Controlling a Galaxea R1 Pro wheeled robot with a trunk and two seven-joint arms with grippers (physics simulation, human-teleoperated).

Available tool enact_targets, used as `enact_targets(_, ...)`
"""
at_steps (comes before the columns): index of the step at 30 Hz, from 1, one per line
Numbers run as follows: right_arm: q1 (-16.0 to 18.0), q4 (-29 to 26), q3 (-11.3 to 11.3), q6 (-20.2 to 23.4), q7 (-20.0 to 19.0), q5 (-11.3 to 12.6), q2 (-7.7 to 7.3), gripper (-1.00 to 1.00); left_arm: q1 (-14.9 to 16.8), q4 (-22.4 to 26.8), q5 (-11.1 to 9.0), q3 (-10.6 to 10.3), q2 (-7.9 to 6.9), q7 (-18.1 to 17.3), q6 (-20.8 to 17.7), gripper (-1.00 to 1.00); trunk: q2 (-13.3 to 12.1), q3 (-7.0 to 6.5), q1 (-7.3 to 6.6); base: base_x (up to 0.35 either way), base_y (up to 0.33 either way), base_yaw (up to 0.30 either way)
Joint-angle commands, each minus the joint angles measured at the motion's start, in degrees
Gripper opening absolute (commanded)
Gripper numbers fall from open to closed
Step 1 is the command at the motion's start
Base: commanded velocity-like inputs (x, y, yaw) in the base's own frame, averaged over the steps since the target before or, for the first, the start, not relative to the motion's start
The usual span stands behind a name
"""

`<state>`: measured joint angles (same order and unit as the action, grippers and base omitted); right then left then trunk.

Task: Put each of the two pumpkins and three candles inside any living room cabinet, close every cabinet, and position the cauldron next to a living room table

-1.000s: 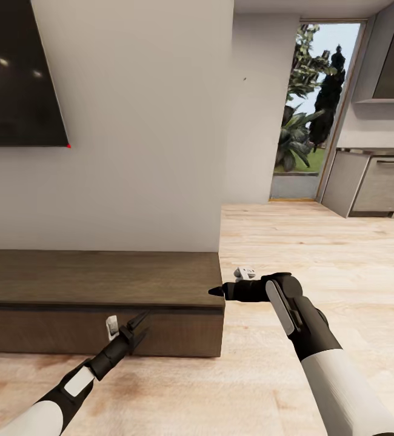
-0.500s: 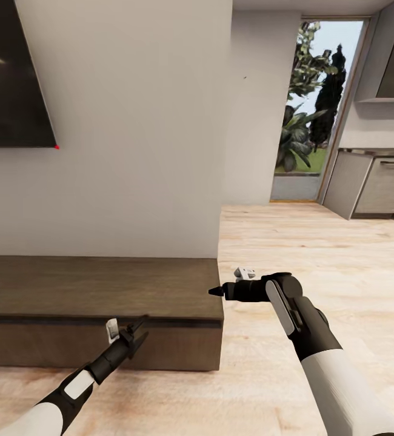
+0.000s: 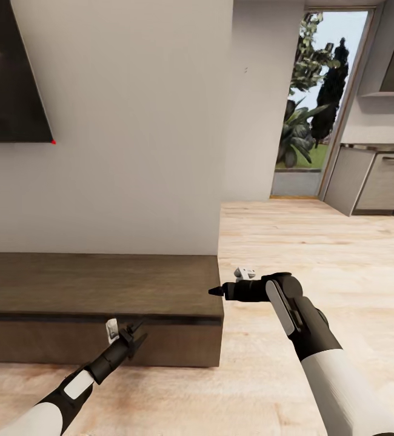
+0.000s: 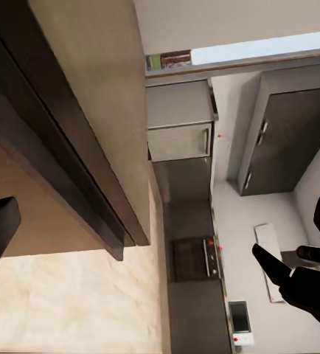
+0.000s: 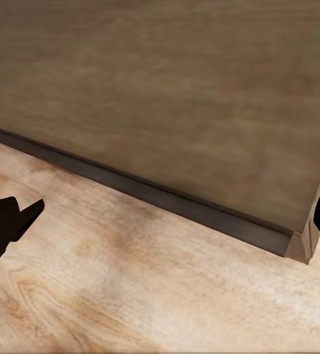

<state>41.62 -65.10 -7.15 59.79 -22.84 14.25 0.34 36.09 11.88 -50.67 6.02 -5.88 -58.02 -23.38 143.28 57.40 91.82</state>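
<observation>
The cabinet (image 3: 94, 284) is a long, low, dark brown unit against the white wall, with its front panels shut. My left gripper (image 3: 135, 333) is open, close in front of the front panel just under the top's edge. The left wrist view looks along the cabinet (image 4: 94, 88) with the left gripper (image 4: 167, 214) spread wide. My right gripper (image 3: 214, 292) points at the cabinet's right end near the top corner. It is open (image 5: 178, 210), facing down at the cabinet's top. The pumpkins, candles, cauldron and table are out of view.
A dark TV (image 3: 9, 72) hangs on the wall above the cabinet. Light wood floor (image 3: 318, 242) stretches to the right toward a glass door with plants (image 3: 318, 109) and grey kitchen units (image 3: 379, 181).
The camera has moved slightly forward, shifting the TV leftward in the picture. My left gripper has dropped a little along the cabinet front. The right arm has stayed put.
</observation>
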Motion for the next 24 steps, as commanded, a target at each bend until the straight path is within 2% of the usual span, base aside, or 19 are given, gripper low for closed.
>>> enact_targets(1,0.04,-0.03,0.03,0.21,-0.27,-0.18,0.01,1.00,0.03,-0.01,0.13,0.39,0.01,-0.16,-0.60,1.00,0.04,0.28,0.01,0.000,0.000,0.000)
enact_targets(9,0.04,-0.03,0.01,0.21,-0.27,-0.18,0.01,1.00,0.03,-0.01,0.05,0.39,0.08,-0.31,-0.55,1.00,0.15,2.06,0.22,0.000,0.000,0.000)
enact_targets(15,0.04,-0.03,0.01,0.21,-0.27,-0.18,0.01,1.00,0.03,-0.01,0.04,0.39,0.08,-0.39,-0.53,1.00,0.15,2.06,0.22,0.000,0.000,0.000)
enact_targets(24,0.04,-0.03,-0.13,0.21,-0.27,-0.18,0.01,1.00,0.03,0.03,0.04,0.31,0.08,-0.76,-0.52,1.00,0.27,4.05,0.45,0.000,0.000,0.000)
